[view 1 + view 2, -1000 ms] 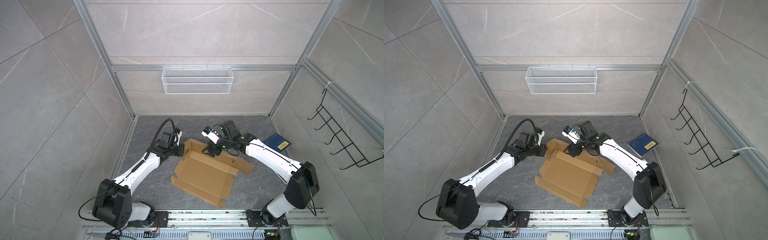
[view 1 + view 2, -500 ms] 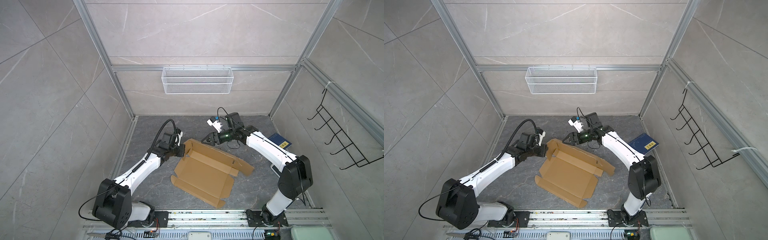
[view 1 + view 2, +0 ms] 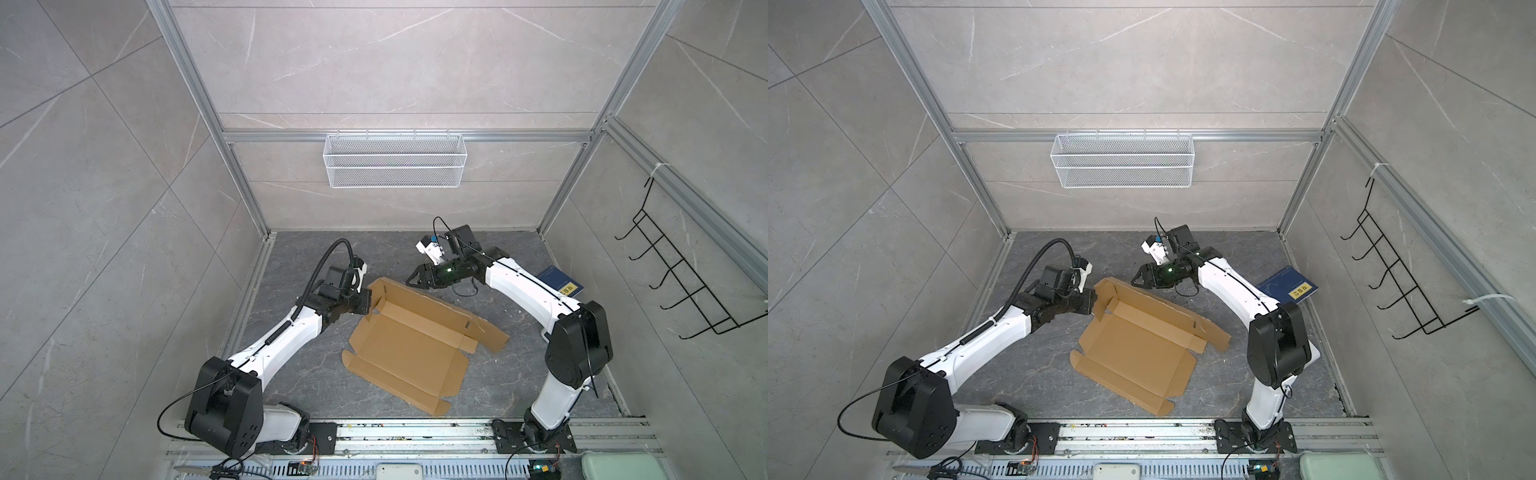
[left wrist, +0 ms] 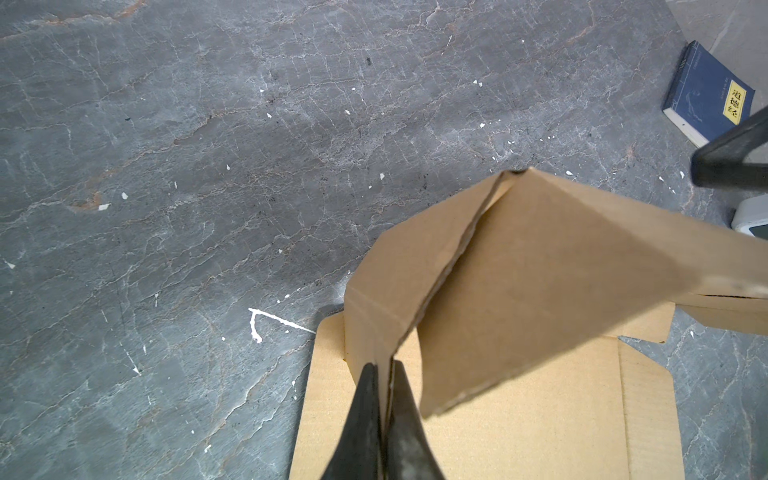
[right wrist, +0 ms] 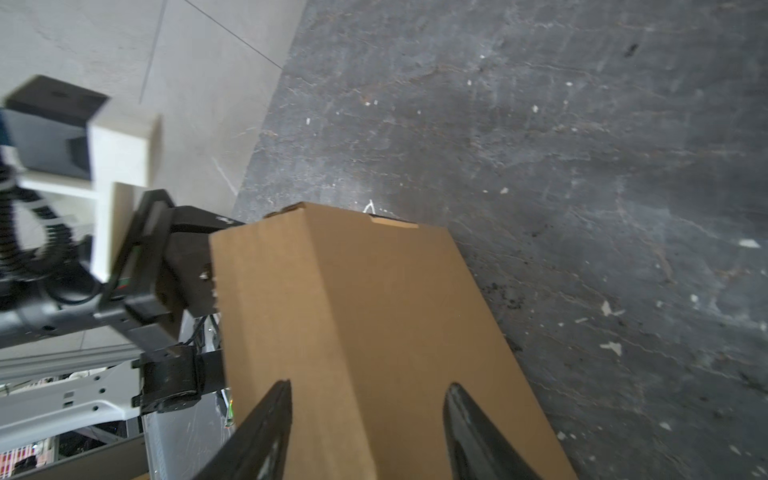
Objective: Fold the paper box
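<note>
Paper box (image 3: pixel 407 353) sits mid-desk, the base panel flat and the near flaps spread on the surface. The far long wall stands raised, with its left end tab bent inward. Left gripper (image 4: pixel 385 368) is clenched on the edge of that tab at the box's far-left corner, cardboard pinched between both fingers. Right gripper (image 5: pixel 368 386) has its jaws parted and nothing grasped; it hovers at the outer face of the raised wall, and contact cannot be told. A dark blue book (image 3: pixel 1287 284) lies by the desk's right edge, well apart from the box.
</note>
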